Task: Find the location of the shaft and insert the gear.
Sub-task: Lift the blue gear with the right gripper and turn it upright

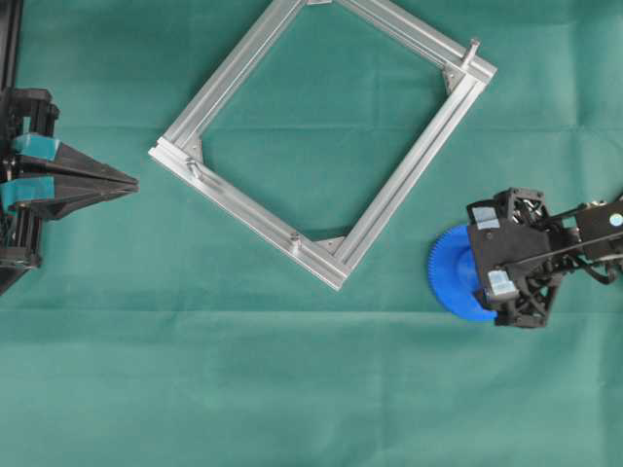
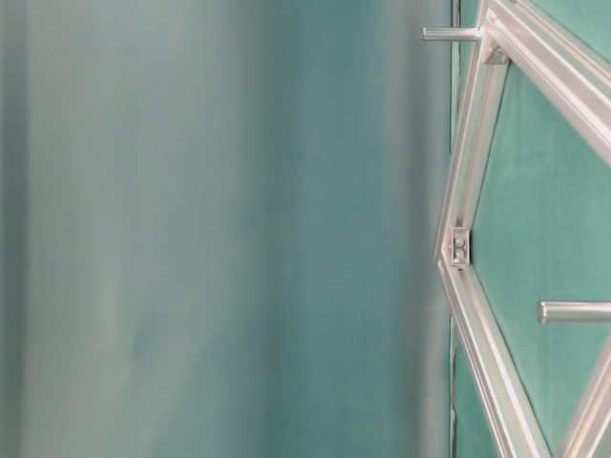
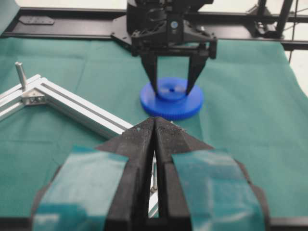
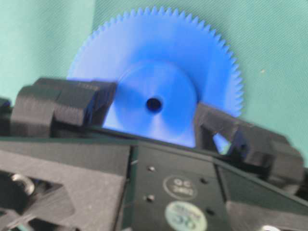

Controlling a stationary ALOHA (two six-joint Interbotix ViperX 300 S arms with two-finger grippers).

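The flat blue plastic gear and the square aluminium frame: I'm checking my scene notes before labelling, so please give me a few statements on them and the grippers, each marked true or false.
1. The flat, round, bright blue plastic gear lies on the green cloth, outside the square aluminium frame. True.
2. The right gripper has its fingers on either side of the gear's raised hub. True.
3. The gear already sits on the tiny short silver shaft. False: the shaft stands bare on the frame's rail, apart from the gear.
4. The left gripper is wide open. False: its fingers are pressed together, holding nothing.
5. The taller silver pin lies flat on the cloth. False: it stands upright at a frame corner.
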